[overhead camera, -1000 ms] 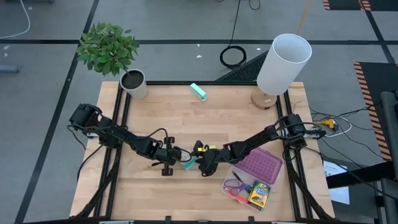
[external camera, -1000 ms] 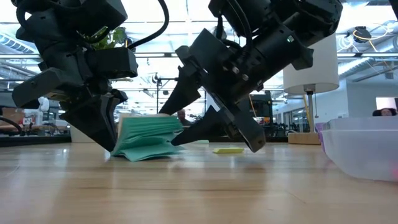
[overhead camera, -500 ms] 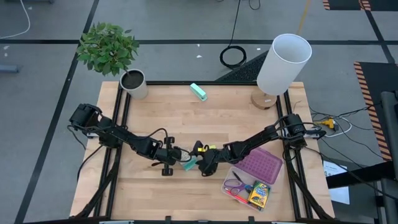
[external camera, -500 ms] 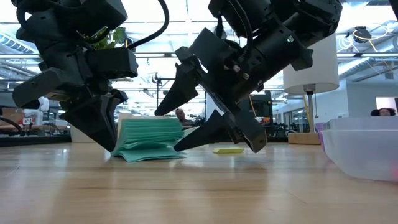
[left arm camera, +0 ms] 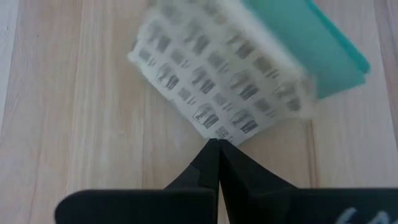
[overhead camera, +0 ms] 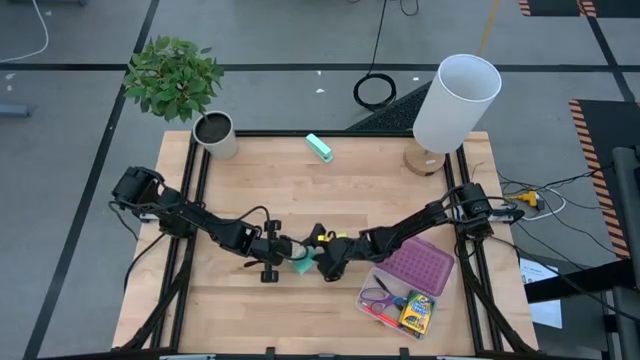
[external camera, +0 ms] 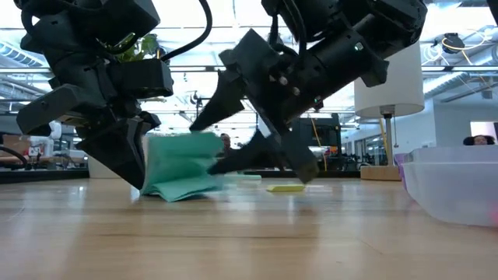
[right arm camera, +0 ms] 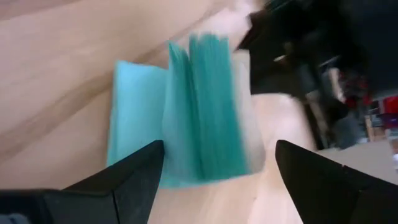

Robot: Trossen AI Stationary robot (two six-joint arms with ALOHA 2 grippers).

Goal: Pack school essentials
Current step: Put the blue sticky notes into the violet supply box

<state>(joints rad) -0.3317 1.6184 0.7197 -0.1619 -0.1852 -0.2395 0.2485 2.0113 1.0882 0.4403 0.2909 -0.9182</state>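
A teal pad of paper sheets stands tilted on the table's middle, its lower edge on the wood, between my two grippers. My left gripper is shut against the pad's white printed back. My right gripper is open on the pad's other side, one finger beside its teal cover and the other past its white side. A small yellow eraser lies on the table behind the right gripper. My left gripper rests its shut fingertips against the lower edge of the pad's white printed back, coming slanting down from the table's left. The pad leans toward this gripper with its bottom edge on the table. My right gripper's lower finger reaches the pad's side; blur hides whether it touches.
A clear box with a purple lid, holding scissors, a pen and a crayon box, sits at the near right. A teal block, a white lamp and a potted plant stand along the far edge.
My right gripper has opened its fingers wider beside the pad. The pad, which lay fanned out and low, has been pushed up against the left gripper; its sheets have come together and its top has risen.
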